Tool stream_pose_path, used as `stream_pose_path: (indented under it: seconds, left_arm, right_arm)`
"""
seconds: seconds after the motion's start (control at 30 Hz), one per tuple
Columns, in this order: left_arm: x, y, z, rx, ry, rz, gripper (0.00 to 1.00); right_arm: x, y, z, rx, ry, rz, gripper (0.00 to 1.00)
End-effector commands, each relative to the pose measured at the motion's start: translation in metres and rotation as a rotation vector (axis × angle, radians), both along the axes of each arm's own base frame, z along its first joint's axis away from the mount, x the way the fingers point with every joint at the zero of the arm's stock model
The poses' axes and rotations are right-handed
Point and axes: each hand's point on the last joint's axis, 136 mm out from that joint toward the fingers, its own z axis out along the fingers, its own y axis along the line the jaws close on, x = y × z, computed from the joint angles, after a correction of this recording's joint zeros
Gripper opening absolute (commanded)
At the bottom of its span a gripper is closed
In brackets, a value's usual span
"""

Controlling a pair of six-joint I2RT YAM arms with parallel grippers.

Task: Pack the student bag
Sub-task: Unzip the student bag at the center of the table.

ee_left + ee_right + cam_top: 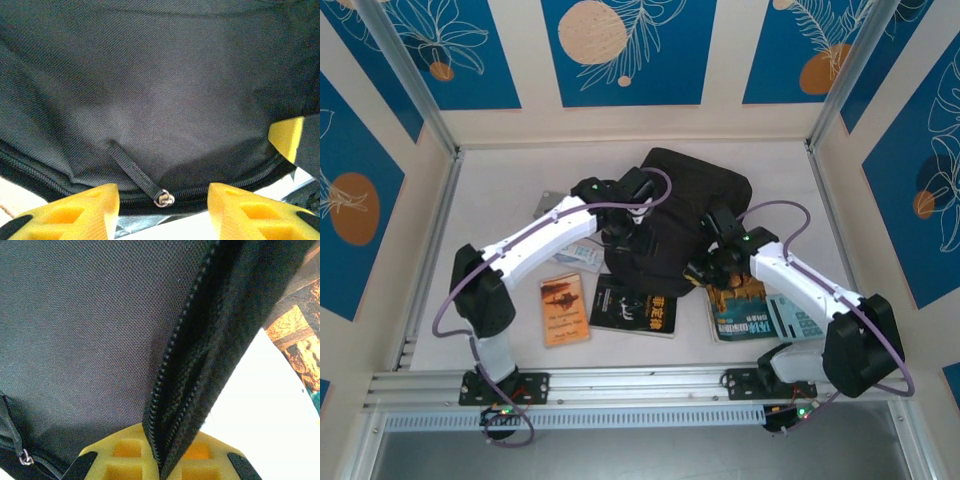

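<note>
White tabletop (500, 200) carries the student bag (695, 190), with books (635, 305) just beside it. The left wrist view shows the left gripper (162, 210) with jaws spread and the zipper pull (164, 199) between them. The right wrist view shows the right gripper (161, 457) pinching the bag's zippered edge (175, 365) between its jaws.

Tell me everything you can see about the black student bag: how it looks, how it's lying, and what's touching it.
The student bag is a large, soft backpack of black woven fabric, lying slumped on the table between the two arms. A zipper runs along its edge, with a metal slider and a fabric pull tab. The right gripper is shut on a zippered edge of the bag. The left gripper stands open with a finger on either side of the slider, not gripping it.
</note>
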Motion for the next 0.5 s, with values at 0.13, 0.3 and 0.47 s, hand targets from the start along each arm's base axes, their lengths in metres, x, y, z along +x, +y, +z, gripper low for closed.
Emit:
stream_pose_path:
  seconds: [0.13,0.3,0.47]
  left_arm:
    - [-0.009,0.017,-0.02,0.108,0.124,0.079,0.5]
    - [-0.01,0.037,-0.028,0.142,0.145,0.143,0.5]
    - [-0.016,0.047,-0.043,0.134,0.204,0.17,0.51]
  right_arm:
    - [-0.007,0.005,-0.017,0.027,-0.099,-0.006,0.0]
    - [-0.018,0.013,-0.038,0.013,-0.057,0.016,0.0]
    - [-0.025,0.022,-0.049,-0.033,-0.029,0.072,0.0]
